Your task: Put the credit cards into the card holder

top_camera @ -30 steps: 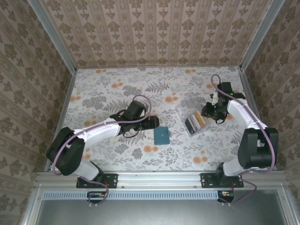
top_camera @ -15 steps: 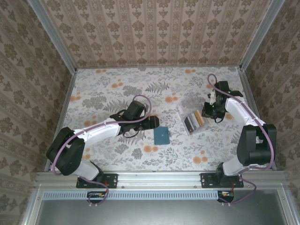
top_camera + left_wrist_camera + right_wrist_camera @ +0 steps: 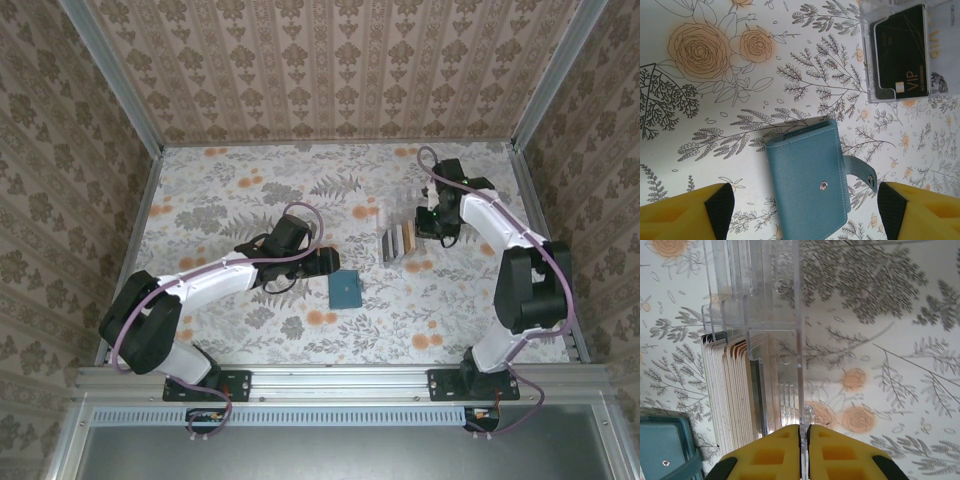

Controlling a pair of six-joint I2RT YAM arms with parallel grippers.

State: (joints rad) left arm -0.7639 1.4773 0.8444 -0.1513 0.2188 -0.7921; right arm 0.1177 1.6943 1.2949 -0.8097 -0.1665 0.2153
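1. Credit cards [image 3: 735, 390] stand on edge in a clear rack [image 3: 770, 300] on the right half of the flowered table [image 3: 230, 190].
2. The right gripper [image 3: 804, 432] is pinched tight on a thin wall of that rack.
3. The card holder [image 3: 810, 180], teal, lies folded flat near the table's middle, with its strap sticking out sideways.
4. The left gripper [image 3: 805, 202] hangs over the card holder with its jaws spread wide, holding nothing.

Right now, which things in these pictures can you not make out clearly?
- Card holder pockets: left wrist view, it lies closed, its cover hides them.
- Credit cards count and faces: right wrist view, edge-on in the clear stand; top view, too small.
- Pale card beside the dark card: left wrist view, cut by the right edge.
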